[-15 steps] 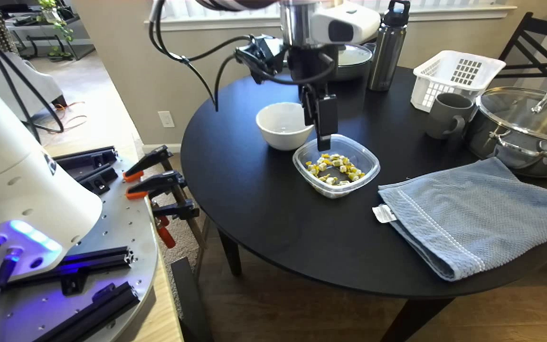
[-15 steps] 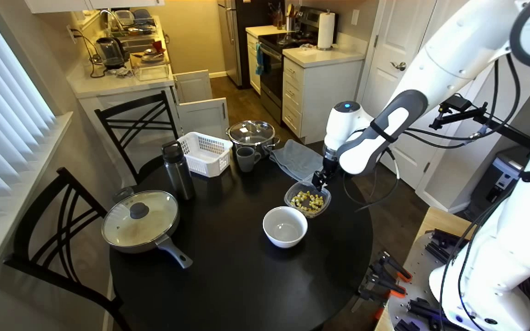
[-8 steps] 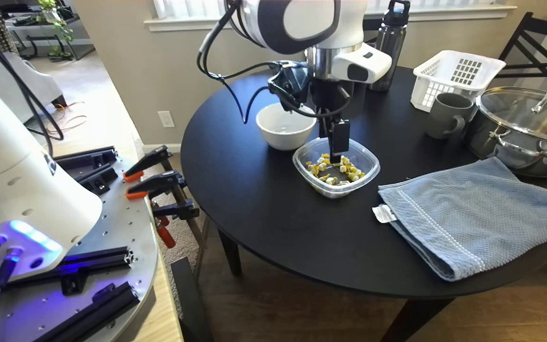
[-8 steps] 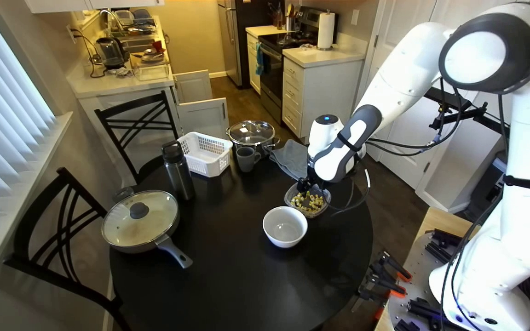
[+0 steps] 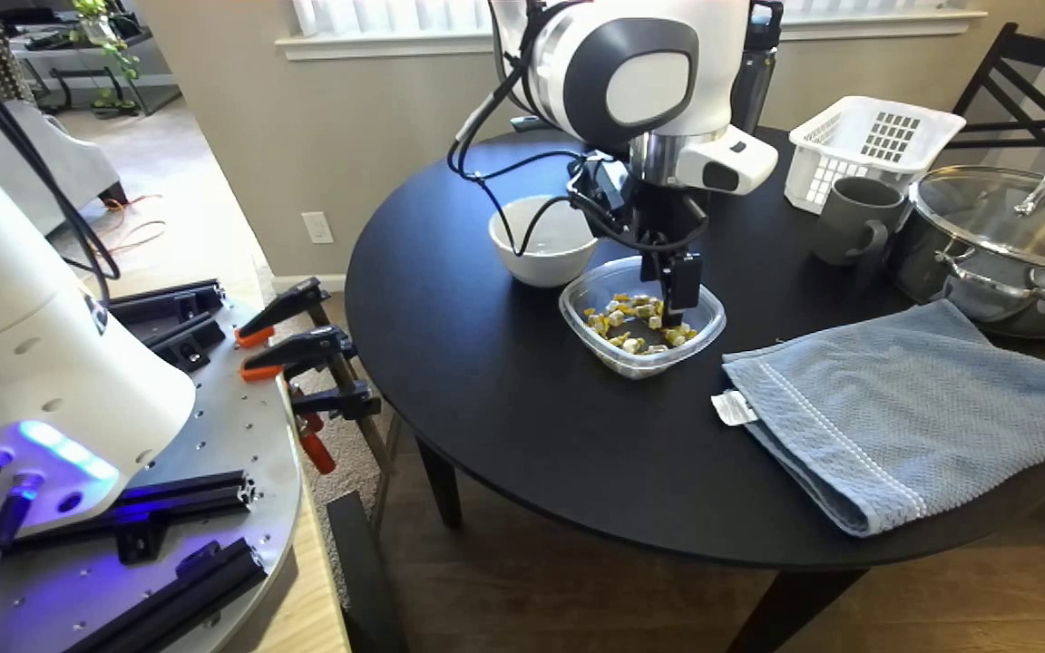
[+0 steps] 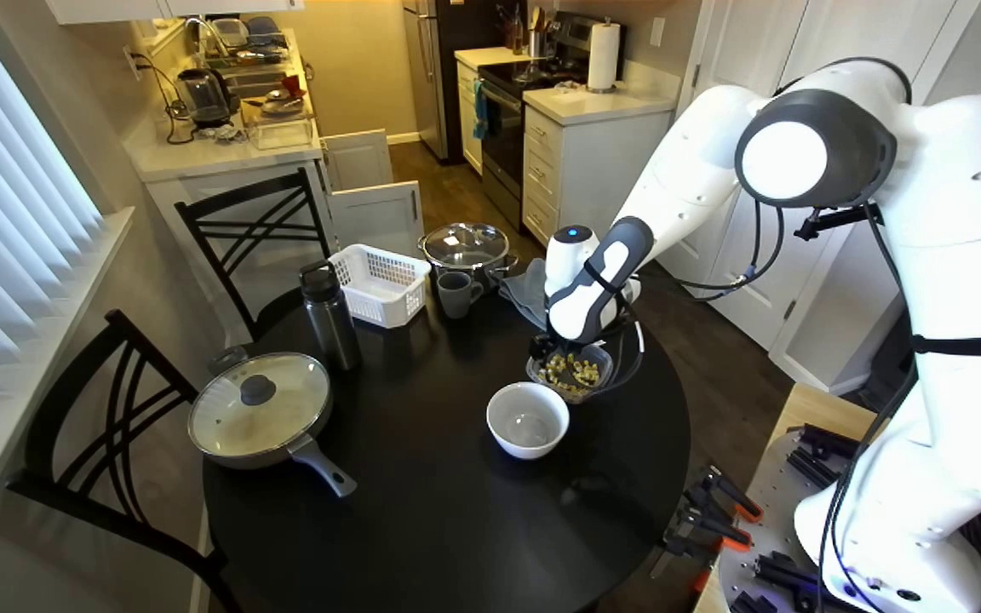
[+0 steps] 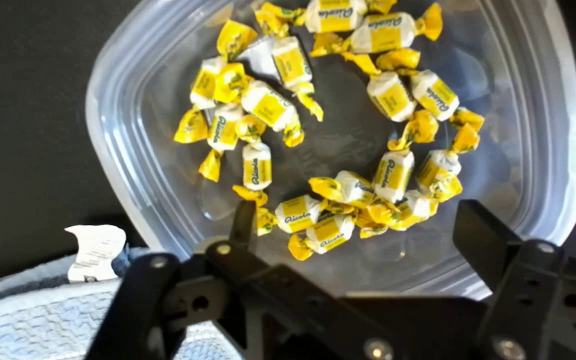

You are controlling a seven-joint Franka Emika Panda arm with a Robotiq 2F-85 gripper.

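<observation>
Over the clear tub (image 7: pixel 113 122), the gripper (image 7: pixel 359 218) is spread wide with nothing in its grasp; the yellow-and-white candies (image 7: pixel 393 176) lie loose inside the tub, none lifted so far (whether its tips reach below the rim is hard to tell); just beside stands the white bowl (image 6: pixel 528 419), the blue towel (image 5: pixel 922 417) near

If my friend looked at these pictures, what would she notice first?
Probably the big white robot arm, stretched over the round black table. Its open gripper points down at yellow-and-white Ricola candies in a clear plastic container, beside a white bowl.
</observation>
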